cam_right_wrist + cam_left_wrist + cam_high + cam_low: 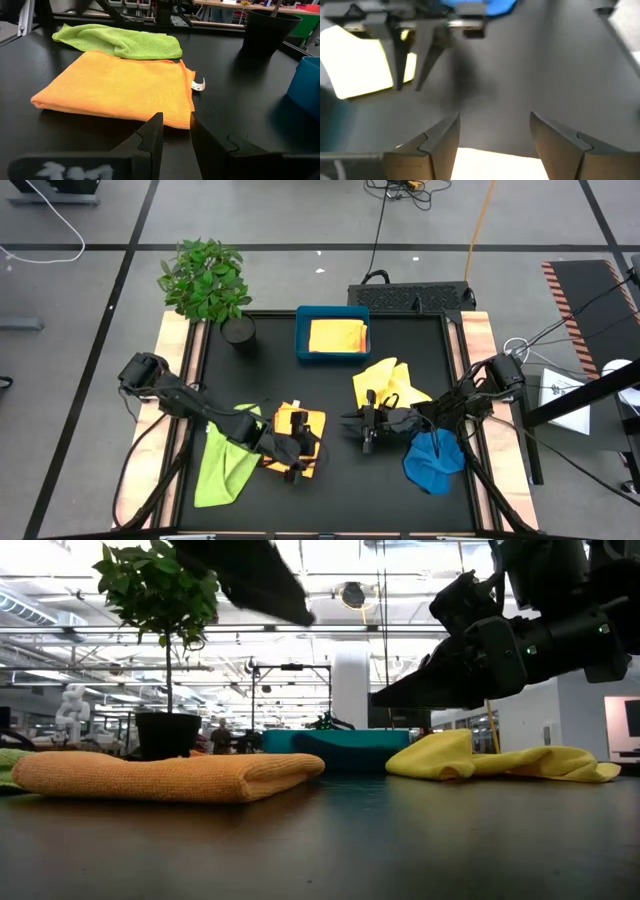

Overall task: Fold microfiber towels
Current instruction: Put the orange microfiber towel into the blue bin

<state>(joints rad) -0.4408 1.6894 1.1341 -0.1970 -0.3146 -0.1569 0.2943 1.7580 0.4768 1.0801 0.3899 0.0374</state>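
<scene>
The orange towel (316, 423) lies folded flat on the table; it also shows in the low view (170, 776) and the right wrist view (120, 85). My left gripper (306, 448) hovers open above it, touching nothing (494, 117). My right gripper (362, 432) is to the towel's right, above the table, fingers a narrow gap apart and empty (176, 117). The lime green towel (224, 465) lies crumpled at the near left. The pale yellow towel (388, 383) and the blue towel (435, 460) lie crumpled on the right. The golden yellow towel (338, 337) lies folded in the tray.
The teal-blue tray (304, 330) stands at the table's far middle. A potted plant (205, 280) stands at the far left corner. Bare black table shows between the orange towel and the tray, and along the near edge in the middle.
</scene>
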